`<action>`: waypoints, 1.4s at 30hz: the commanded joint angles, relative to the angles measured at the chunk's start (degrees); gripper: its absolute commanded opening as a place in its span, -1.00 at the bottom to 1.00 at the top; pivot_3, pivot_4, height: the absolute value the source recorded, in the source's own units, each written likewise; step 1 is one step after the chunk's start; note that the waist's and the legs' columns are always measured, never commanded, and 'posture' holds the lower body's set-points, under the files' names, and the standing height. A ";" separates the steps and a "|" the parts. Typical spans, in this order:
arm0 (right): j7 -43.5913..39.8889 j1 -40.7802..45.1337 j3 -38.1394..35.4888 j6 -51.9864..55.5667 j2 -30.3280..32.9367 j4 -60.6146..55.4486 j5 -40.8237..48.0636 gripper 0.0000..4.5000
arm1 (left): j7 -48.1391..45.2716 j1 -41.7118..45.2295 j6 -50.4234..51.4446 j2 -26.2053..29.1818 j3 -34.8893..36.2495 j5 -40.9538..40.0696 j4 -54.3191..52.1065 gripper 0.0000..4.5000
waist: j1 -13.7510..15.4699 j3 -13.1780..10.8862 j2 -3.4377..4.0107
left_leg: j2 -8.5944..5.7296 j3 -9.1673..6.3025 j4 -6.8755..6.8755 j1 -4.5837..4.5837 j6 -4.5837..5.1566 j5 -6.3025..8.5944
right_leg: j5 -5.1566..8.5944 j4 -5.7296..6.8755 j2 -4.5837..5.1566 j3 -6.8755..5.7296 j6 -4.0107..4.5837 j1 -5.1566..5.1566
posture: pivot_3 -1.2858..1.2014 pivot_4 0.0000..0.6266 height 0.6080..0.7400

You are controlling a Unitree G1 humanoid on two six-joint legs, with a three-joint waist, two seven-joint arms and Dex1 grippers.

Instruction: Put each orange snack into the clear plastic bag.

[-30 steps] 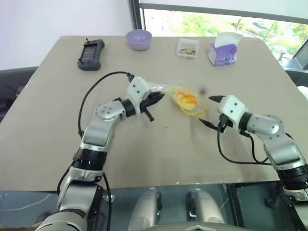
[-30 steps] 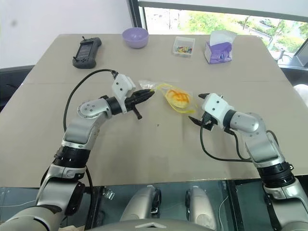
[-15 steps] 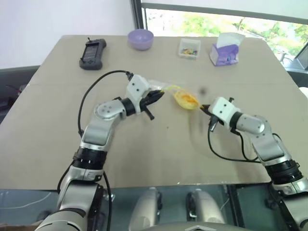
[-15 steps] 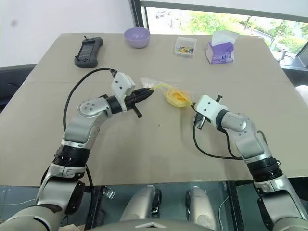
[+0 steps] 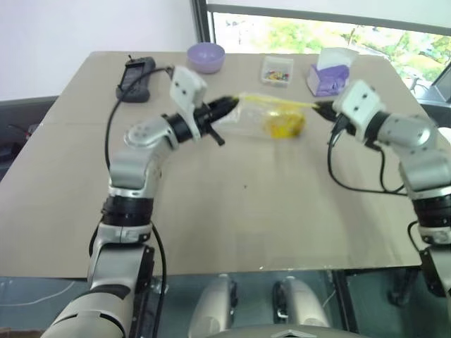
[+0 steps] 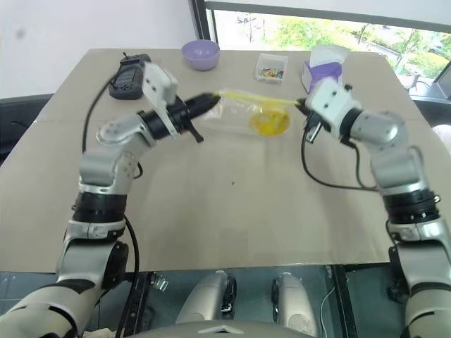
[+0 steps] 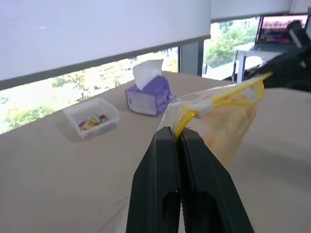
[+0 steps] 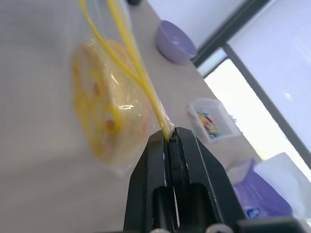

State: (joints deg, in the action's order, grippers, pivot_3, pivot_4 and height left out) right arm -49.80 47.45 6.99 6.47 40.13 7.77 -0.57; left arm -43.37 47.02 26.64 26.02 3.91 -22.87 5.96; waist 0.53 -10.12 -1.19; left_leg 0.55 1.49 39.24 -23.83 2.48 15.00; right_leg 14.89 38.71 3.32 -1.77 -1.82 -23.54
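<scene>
Now the clear plastic bag (image 5: 271,116) hangs above the table (image 5: 232,211) — yellow seal strip uppermost, long axis left to right. Left gripper (image 5: 227,107) and right gripper (image 5: 323,109) each pinch an end, jaws closed. Orange snack (image 5: 283,125) sits inside — low, toward the right.

bun (image 8: 107,116): grid pattern blurred behind crinkled film of clear plastic bag (image 5: 257,116) | small clear box (image 5: 276,70): coloured contents too small to identify | black device (image 5: 134,76), far left: partly hidden by left arm's cable | tissue box (image 8: 272,194): cut off by right wrist view's edge
</scene>
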 commanded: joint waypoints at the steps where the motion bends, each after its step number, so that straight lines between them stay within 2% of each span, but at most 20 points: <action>1: -0.65 5.96 0.61 -5.91 0.76 10.27 -2.56 -0.99 | 2.06 3.88 1.64 0.81 1.92 0.40 6.14 -1.00 | -0.15 0.00 0.00 | -0.01 0.04 0.00 0.00 0.00 0.00 | 0.00 -0.01 0.01 0.03 0.00 0.00 | 0.03 -0.52 1.00; 6: 9.06 17.65 4.24 -18.59 -0.11 31.69 -11.04 -0.99 | 5.05 12.06 -5.17 -0.30 0.60 5.09 17.99 -1.00 | -0.20 -0.07 -0.03 | -0.05 0.06 0.07 -0.01 0.00 -0.01 | -0.01 0.11 0.03 0.02 -0.02 -0.04 | 0.03 -0.52 1.00; 10: 6.53 16.53 4.81 -23.18 0.11 32.74 -10.66 -0.99 | 1.25 6.74 -6.70 0.10 -2.94 6.48 12.53 -1.00 | -0.62 -0.05 -0.01 | -0.04 0.09 -0.11 -0.05 -0.02 -0.01 | -0.01 -0.11 0.06 0.08 -0.03 -0.08 | 0.03 -0.52 1.00; 13: 5.07 7.56 4.32 -21.96 0.47 25.01 -9.33 -0.99 | 3.95 -0.47 -12.16 0.60 -4.61 10.73 7.24 -1.00 | -1.07 -0.04 0.00 | -0.02 0.13 -0.33 -0.08 -0.02 -0.01 | -0.01 -0.24 0.22 0.22 -0.03 -0.04 | 0.03 -0.52 1.00; 16: 3.16 -5.12 3.60 -16.32 0.02 12.22 -6.56 -0.99 | 4.13 -10.12 -17.40 1.34 -8.86 15.58 -0.59 -1.00 | -1.02 -0.05 0.02 | 0.01 0.08 -0.49 -0.22 -0.02 0.00 | -0.01 -0.45 0.37 0.15 -0.03 -0.06 | 0.03 -0.52 1.00; 19: 2.84 -15.05 4.34 -11.93 0.30 3.14 -7.58 -0.99 | 6.42 -18.49 -19.29 1.56 -11.72 20.02 -6.16 -1.00 | -0.86 -0.05 0.05 | -0.01 0.05 -0.43 -0.48 -0.02 0.00 | -0.03 -0.68 0.41 0.11 -0.06 -0.33 | 0.03 -0.52 1.00; 22: 4.23 -20.29 3.26 -8.43 -0.85 -2.94 -7.02 -0.65 | 7.47 -21.87 -17.87 0.81 -11.47 19.95 -9.92 -1.00 | -0.76 -0.05 0.05 | 0.00 0.02 -0.32 -0.39 -0.02 0.00 | -0.08 -0.57 0.38 0.11 -0.12 -0.26 | 0.03 -0.52 1.00; 25: 4.29 -24.39 -0.10 -3.93 -0.26 -10.28 -4.09 -0.07 | 7.92 -23.21 -20.48 1.47 -11.67 21.48 -11.36 -1.00 | -0.55 -0.06 0.06 | 0.00 -0.01 -0.16 -0.07 0.01 0.02 | -0.09 -0.32 0.37 0.12 -0.12 0.04 | 0.03 -0.52 1.00; 26: 3.17 -25.48 -0.87 -3.08 0.65 -12.47 -2.91 -0.07 | 7.93 -23.44 -21.78 1.89 -11.84 22.23 -11.24 -1.00 | -0.40 -0.06 0.06 | -0.01 0.00 -0.11 -0.02 0.19 0.12 | -0.10 -0.23 0.37 0.15 -0.13 0.05 | 0.03 -0.52 1.00; 28: 1.33 -26.52 -1.81 -1.99 1.84 -16.36 -0.88 -0.07 | 8.20 -23.61 -24.79 2.55 -12.13 23.74 -10.52 -1.00 | -0.13 -0.06 0.06 | -0.01 0.01 0.04 0.09 0.22 0.13 | -0.10 -0.02 0.37 0.19 -0.12 0.08 | 0.03 -0.52 1.00; 30: 0.14 -26.37 -2.50 0.41 1.23 -21.01 2.93 -0.07 | 8.58 -23.70 -28.71 3.15 -12.46 25.42 -9.45 -1.00 | -0.14 -0.05 0.05 | -0.02 0.03 0.10 0.15 0.26 0.10 | -0.12 0.12 0.32 0.20 -0.09 0.08 | 0.03 -0.52 1.00; 32: 0.99 -23.50 -0.86 1.64 -0.97 -23.90 3.12 -0.07 | 8.64 -23.84 -32.82 3.66 -12.90 26.92 -8.36 -1.00 | -0.15 -0.05 0.05 | 0.04 0.02 0.10 0.16 0.25 0.06 | -0.17 0.13 0.29 0.20 -0.01 0.08 | 0.03 -0.52 1.00; 37: 5.31 -18.26 7.01 -2.37 -7.87 -24.15 -4.49 -0.07 | 8.35 -24.03 -35.26 3.38 -13.41 28.08 -7.11 -1.00 | -0.36 -0.04 0.06 | 0.06 0.00 0.09 0.13 0.22 0.03 | -0.18 0.17 0.12 0.13 0.01 0.02 | 0.03 -0.52 1.00; 42: 7.42 -14.22 12.98 -8.62 -11.58 -19.37 -11.45 -0.07 | 6.95 -23.46 -32.11 2.31 -13.14 26.08 -7.81 -1.00 | 0.33 -0.04 0.06 | -0.01 0.01 0.09 0.02 0.19 0.02 | -0.18 0.09 0.05 0.02 0.01 -0.01 | 0.03 -0.52 1.00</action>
State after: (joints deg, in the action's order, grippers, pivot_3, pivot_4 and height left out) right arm -43.59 31.36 19.87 0.69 28.76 -11.81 -10.32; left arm -36.12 22.85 -6.43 28.86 -9.70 4.61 -0.31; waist 0.86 -10.17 -1.13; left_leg 0.51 1.51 39.33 -23.82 2.60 14.98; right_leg 14.71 38.78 3.39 -1.76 -1.82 -23.55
